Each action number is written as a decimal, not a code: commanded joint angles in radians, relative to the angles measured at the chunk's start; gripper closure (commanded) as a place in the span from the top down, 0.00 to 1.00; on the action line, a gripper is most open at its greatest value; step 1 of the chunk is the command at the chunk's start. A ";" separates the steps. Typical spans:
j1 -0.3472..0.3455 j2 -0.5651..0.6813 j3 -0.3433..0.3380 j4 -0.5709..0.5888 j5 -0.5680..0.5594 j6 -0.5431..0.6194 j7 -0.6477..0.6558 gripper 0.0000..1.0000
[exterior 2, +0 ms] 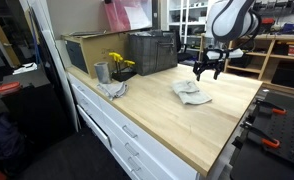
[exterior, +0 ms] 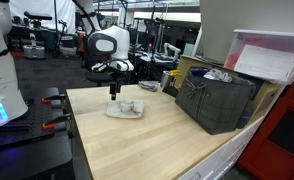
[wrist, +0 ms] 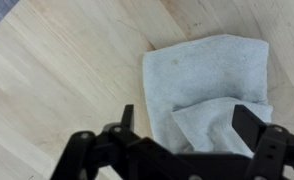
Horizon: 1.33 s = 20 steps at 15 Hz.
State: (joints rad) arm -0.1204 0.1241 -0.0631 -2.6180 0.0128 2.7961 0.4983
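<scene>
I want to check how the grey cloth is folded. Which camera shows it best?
The wrist view: the grey cloth fills much of the frame from above, its folded-over flap plain, under the open gripper. In both exterior views the cloth is only a small pale patch on the wooden table, folds unclear.

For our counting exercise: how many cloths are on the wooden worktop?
2. A folded cloth lies in the middle of the worktop; a crumpled cloth lies beside the metal cup. The crate may hide more.
</scene>
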 commanded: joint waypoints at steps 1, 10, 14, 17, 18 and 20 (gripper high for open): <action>0.017 0.096 -0.024 0.051 0.077 0.074 -0.048 1.00; -0.014 0.271 -0.006 0.215 0.258 0.119 -0.122 1.00; -0.046 0.308 0.055 0.250 0.375 0.118 -0.150 1.00; -0.059 0.332 0.082 0.235 0.436 0.121 -0.161 1.00; -0.062 0.337 0.087 0.228 0.450 0.126 -0.163 1.00; -0.059 0.344 0.080 0.217 0.463 0.134 -0.159 1.00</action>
State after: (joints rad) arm -0.1587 0.4632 0.0048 -2.3825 0.4370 2.9008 0.3687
